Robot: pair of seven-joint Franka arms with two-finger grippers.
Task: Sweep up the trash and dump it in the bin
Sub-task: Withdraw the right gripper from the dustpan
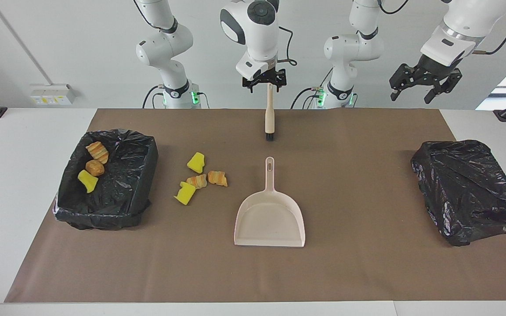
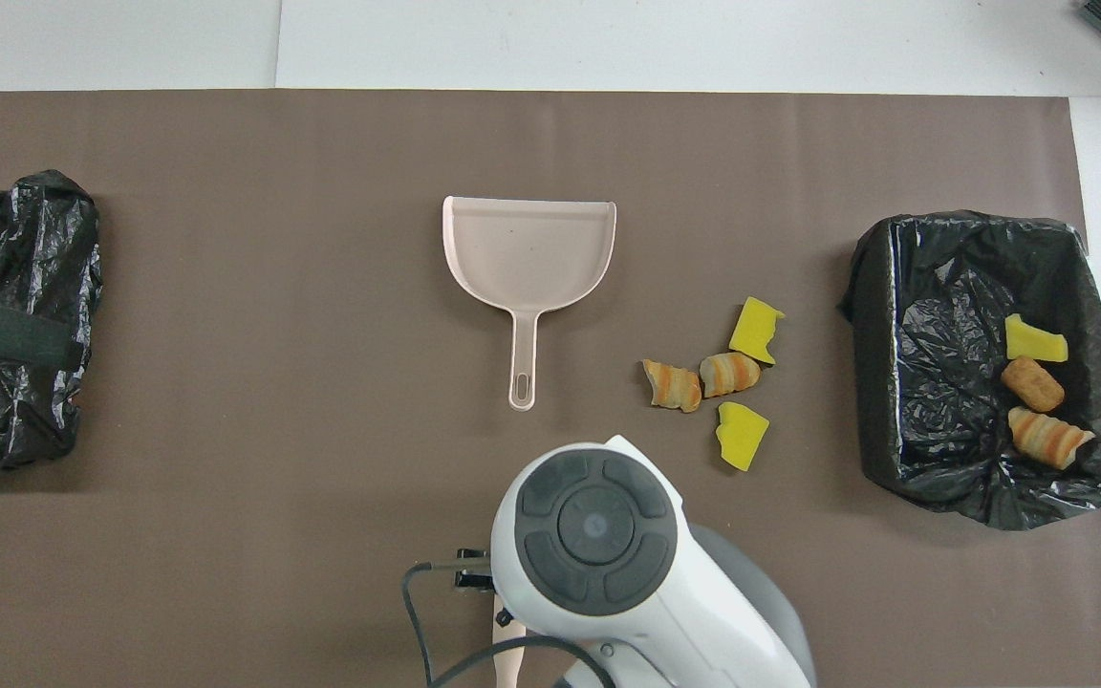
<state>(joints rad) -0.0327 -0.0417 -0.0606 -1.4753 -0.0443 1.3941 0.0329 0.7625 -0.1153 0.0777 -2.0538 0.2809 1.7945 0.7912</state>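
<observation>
Several bits of trash lie loose on the brown mat: two yellow sponge chunks (image 1: 196,163) (image 1: 186,193) and two pastries (image 1: 197,181) (image 1: 218,178), between the dustpan (image 1: 269,219) and the black-lined bin (image 1: 103,217). Inside the bin are two more pastries (image 1: 98,152) and a sponge chunk (image 1: 87,181). The brush (image 1: 269,118) lies on the mat, nearer to the robots than the dustpan. High over the brush's handle end hangs my right gripper (image 1: 266,84), open and holding nothing. My left gripper (image 1: 421,87) waits open, raised over the left arm's end of the table.
A crumpled black bag (image 1: 468,188) lies at the left arm's end of the mat. In the overhead view the right arm's wrist (image 2: 598,526) covers most of the brush (image 2: 508,655). The dustpan (image 2: 528,253) lies flat, its handle toward the robots.
</observation>
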